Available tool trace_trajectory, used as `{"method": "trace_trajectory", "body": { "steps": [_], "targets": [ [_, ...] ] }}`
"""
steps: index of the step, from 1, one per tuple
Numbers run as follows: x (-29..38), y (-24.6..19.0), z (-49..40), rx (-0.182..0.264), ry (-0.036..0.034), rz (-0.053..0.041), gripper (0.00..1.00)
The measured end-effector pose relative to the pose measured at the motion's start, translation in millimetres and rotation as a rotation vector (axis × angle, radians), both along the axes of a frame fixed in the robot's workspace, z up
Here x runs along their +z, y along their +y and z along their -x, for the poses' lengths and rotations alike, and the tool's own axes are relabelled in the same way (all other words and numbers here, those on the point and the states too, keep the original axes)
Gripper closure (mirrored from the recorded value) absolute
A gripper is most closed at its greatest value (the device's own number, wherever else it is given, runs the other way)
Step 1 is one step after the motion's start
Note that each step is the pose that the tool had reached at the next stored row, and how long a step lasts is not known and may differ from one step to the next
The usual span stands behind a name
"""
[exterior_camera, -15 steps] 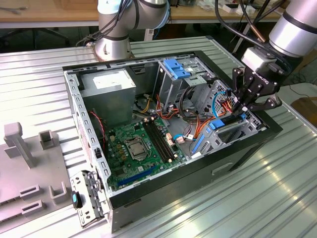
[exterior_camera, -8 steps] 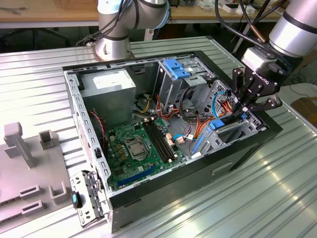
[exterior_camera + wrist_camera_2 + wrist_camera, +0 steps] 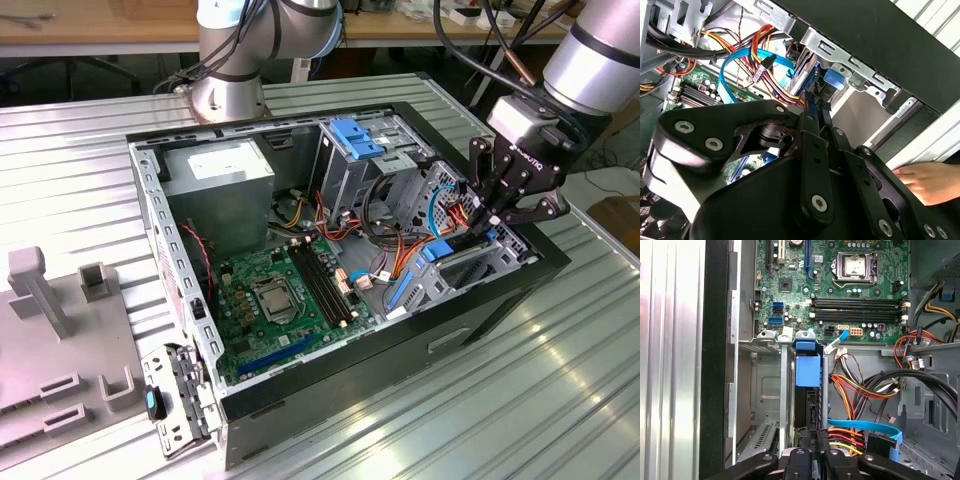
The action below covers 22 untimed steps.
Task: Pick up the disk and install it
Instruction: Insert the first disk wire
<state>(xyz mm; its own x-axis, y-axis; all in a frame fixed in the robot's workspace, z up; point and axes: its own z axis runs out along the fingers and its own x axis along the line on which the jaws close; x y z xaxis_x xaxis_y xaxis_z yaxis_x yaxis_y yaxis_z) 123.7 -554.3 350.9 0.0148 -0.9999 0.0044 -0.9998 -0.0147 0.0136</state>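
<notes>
The disk (image 3: 807,371), a dark drive in a bright blue carrier, stands on edge in the metal drive cage (image 3: 784,390) at the corner of the open computer case (image 3: 400,345). In the exterior view the disk (image 3: 438,250) sits at the case's right side, just below my gripper (image 3: 488,228). My gripper (image 3: 816,437) reaches down into the cage with its two black fingers drawn close together on the disk's near edge. In the second wrist view the fingertips (image 3: 812,100) meet right at the disk's (image 3: 832,80) blue end.
Bundles of red, yellow, orange and blue cables (image 3: 860,427) crowd the space beside the cage. The green motherboard (image 3: 285,300) lies in the case floor. A ridged light-blue latch plate (image 3: 355,135) sits at the back. A person's hand (image 3: 927,182) rests outside the case wall.
</notes>
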Motion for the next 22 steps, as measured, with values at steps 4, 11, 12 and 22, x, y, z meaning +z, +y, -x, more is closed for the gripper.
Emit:
{"method": "trace_trajectory", "body": {
  "steps": [4, 11, 12, 22],
  "targets": [
    [-2.3, 0.0, -0.1, -0.037, 0.0, 0.0, 0.84],
    [-4.1, 0.0, -2.0, -0.039, 0.0001, 0.0001, 0.84],
    [-4.1, 0.0, -2.0, -0.039, 0.0001, 0.0001, 0.84],
    [-4.6, 0.1, -1.1, -0.048, 0.0, 0.0003, 0.84]
  ]
}}
